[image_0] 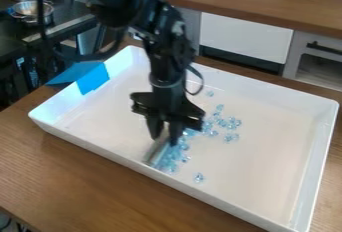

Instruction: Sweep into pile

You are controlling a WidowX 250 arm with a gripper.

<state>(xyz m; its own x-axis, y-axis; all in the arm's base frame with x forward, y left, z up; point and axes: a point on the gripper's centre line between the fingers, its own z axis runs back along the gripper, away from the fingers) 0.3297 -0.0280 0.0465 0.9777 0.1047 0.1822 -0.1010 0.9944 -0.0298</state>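
arm (167, 61): black, coming in over the far left and hanging down above the tray.
tool (165, 137): pointing down just left of the middle of the tray, narrowed onto the greyish blade, as far as i can make out.
blade (157, 151): tilted, its upper end between the fingertips, its lower end down in the tray close to the near wall.
pieces (175, 155): small, clear and bluish, all in the tray; thickest right beside the blade, then trailing off to the far right in a loose band. one lies by itself nearer me, to the right of the thick bit, and another sits apart at the far end.
tray (267, 121): white, shallow, set at a slant on the desk.
desk (87, 176): brown wood grain.
blue tape (92, 79): on the tray's far left wall.
bowl (31, 10): shiny metal, over at the far left, beyond the tray.
counter (260, 7): wooden, along the far side, with a white panel (244, 38) below its top.
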